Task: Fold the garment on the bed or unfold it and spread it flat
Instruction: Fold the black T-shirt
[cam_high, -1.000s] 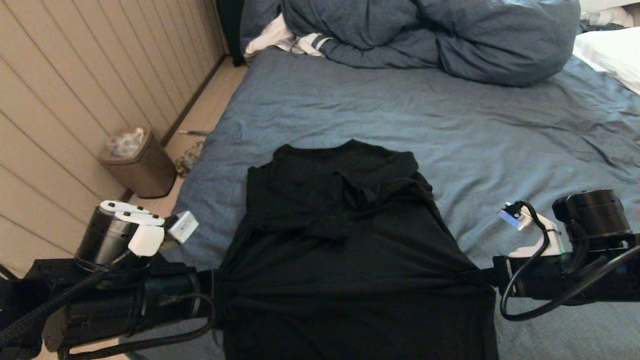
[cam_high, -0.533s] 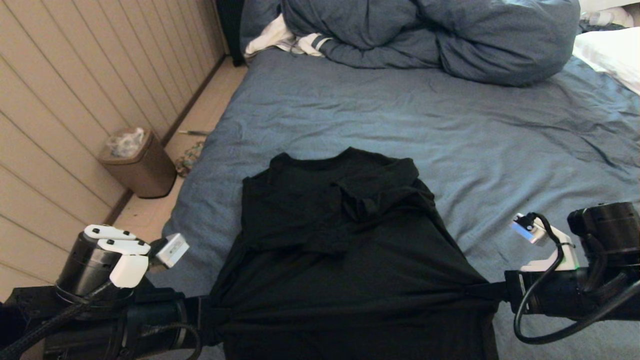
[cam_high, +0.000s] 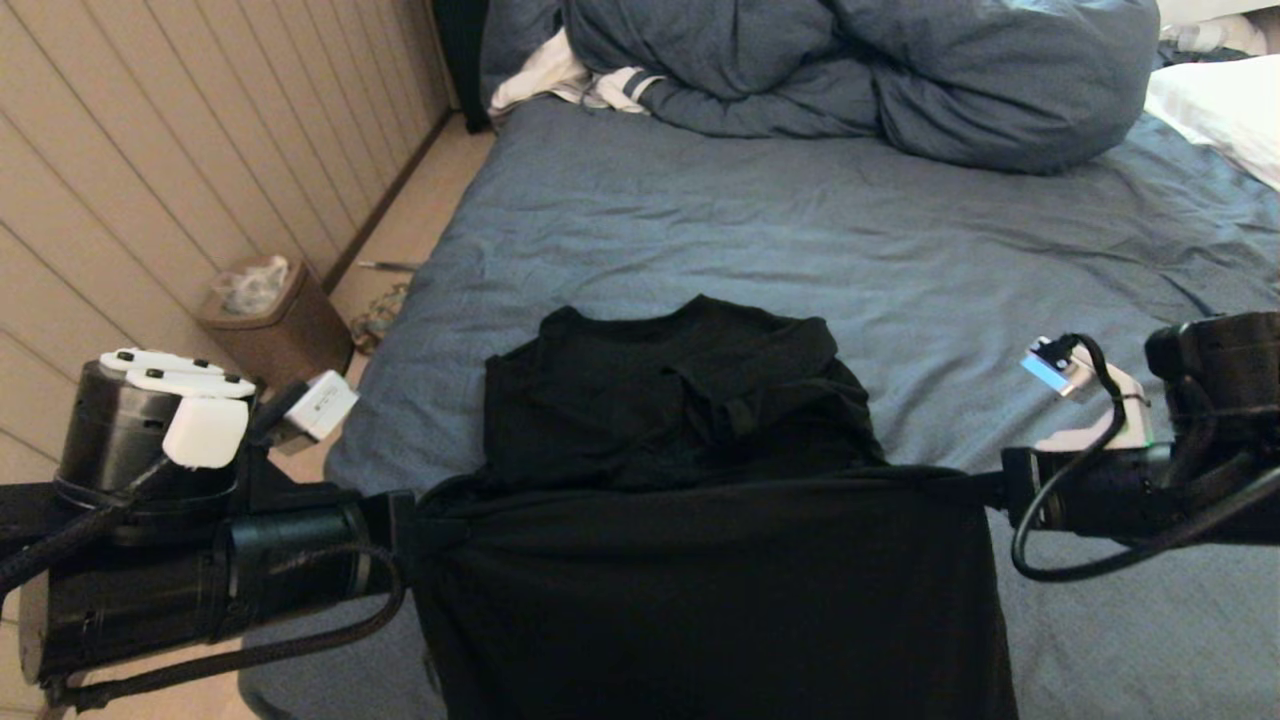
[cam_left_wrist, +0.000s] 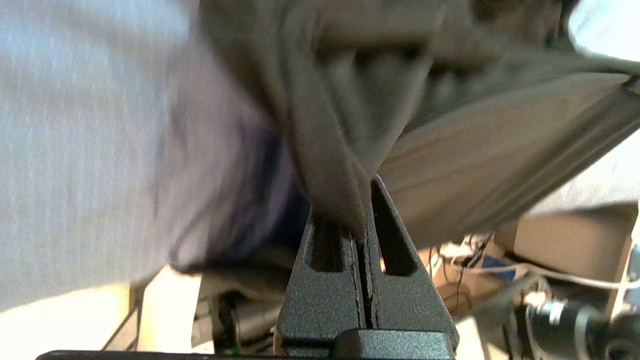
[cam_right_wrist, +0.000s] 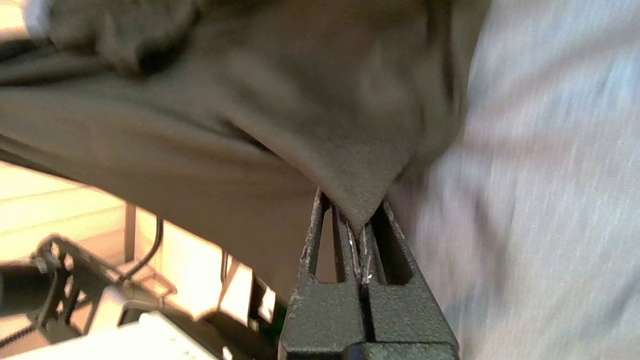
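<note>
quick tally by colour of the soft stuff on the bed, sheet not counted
black: 1, the garment
blue: 1, the duvet
white: 2, the stripe-cuffed cloth and the pillow
total: 4

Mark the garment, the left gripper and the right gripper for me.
garment (cam_high: 690, 400), head view, folded upper part.
left gripper (cam_left_wrist: 364, 220), left wrist view, fingertips pinching cloth.
right gripper (cam_right_wrist: 361, 225), right wrist view, fingertips pinching cloth.

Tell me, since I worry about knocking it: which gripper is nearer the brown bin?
Left. The left gripper is at the bin's bedside; the right gripper is across the garment.
</note>
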